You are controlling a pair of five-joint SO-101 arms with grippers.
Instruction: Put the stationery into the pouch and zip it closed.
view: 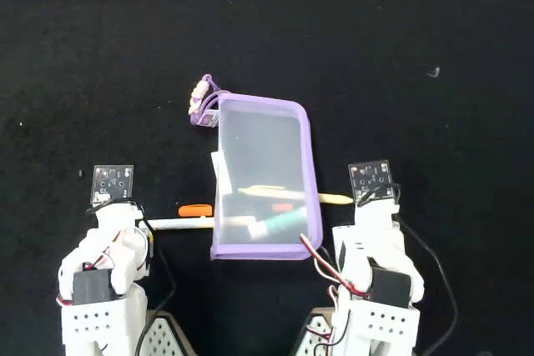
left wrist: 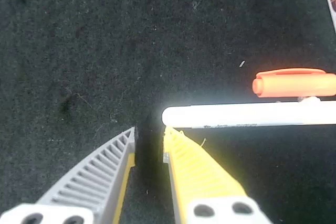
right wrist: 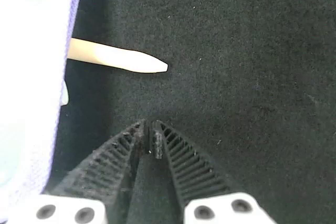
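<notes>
As I judge it, the packing step is in hand and the zipping is not yet begun. The translucent, purple-edged pouch (view: 263, 143) lies flat in the middle of the black worktop (view: 417, 81), between the two arms, and stationery sticks out from under it on both sides. A white pen (view: 179, 223) comes out on the left arm's side, with an orange marker (view: 195, 210) just beside it and parallel. A wooden pencil (view: 335, 198) comes out on the right arm's side, its tip pointing away from the pouch. A green marker (view: 285, 222) shows through the cover. All of these lie crosswise, with their long axes running from one arm to the other. The pouch's long axis runs away from the arms, with the zipper pull (view: 203, 99) at its far corner. The left tool (left wrist: 149, 137) has its fingers a little apart and empty, just beside the pen's blunt end. The right tool (right wrist: 148, 129) has its fingers together on nothing, near the pencil tip. The next move probably calls for opening the left tool wider, taking the pen across its axis, and sliding it lengthwise into the pouch.
</notes>
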